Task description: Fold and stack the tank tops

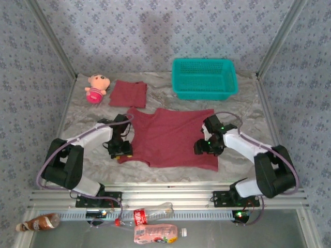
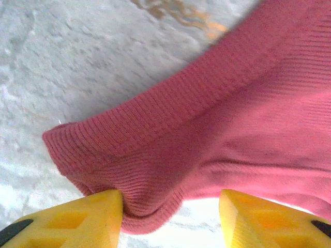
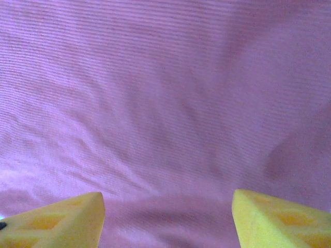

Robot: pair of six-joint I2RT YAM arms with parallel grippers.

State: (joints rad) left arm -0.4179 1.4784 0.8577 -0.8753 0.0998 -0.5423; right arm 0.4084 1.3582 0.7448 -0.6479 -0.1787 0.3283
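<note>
Yellow fingertips of my left jaws stand spread, with a ribbed corner of the spread tank top bunched against one of them but not pinched. My right jaws are spread too, their fingertips low over the same cloth near its right edge. It lies flat mid-tabletop, toward the near edge. A folded tank top sits toward the far left corner beside a pink doll, and a teal basket stands far right.

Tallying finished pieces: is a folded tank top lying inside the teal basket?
No, the folded tank top lies on the table left of the basket.
</note>
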